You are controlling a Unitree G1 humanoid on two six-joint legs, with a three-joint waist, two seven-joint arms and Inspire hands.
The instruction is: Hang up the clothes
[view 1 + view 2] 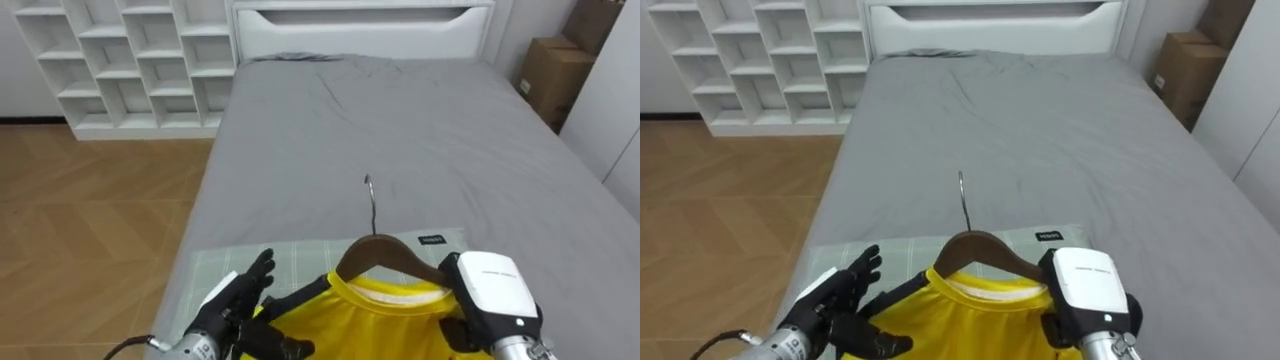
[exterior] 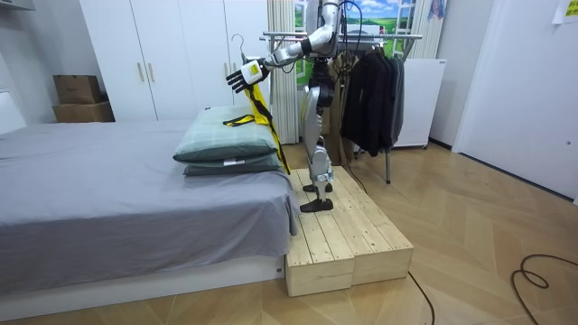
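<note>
A yellow shirt [image 1: 390, 322] with dark trim hangs on a brown wooden hanger [image 1: 385, 250], whose metal hook [image 1: 370, 200] points up. My right hand [image 1: 490, 290] is at the hanger's right arm, curled round it and holding it up. Beside the shirt's left shoulder my left hand [image 1: 240, 300] is open, its fingers spread. In the room view I stand on a wooden platform [image 2: 348, 239] at the foot of the bed, both arms stretched out over it, and the shirt [image 2: 259, 101] dangles below my right hand.
Green checked pillows [image 2: 226, 144] lie stacked on the grey bed [image 1: 400, 130] just under the shirt. A clothes rack [image 2: 379, 36] with dark garments [image 2: 370, 90] stands behind me. White shelves [image 1: 130, 60] are at the left, cardboard boxes [image 1: 550, 75] at the right.
</note>
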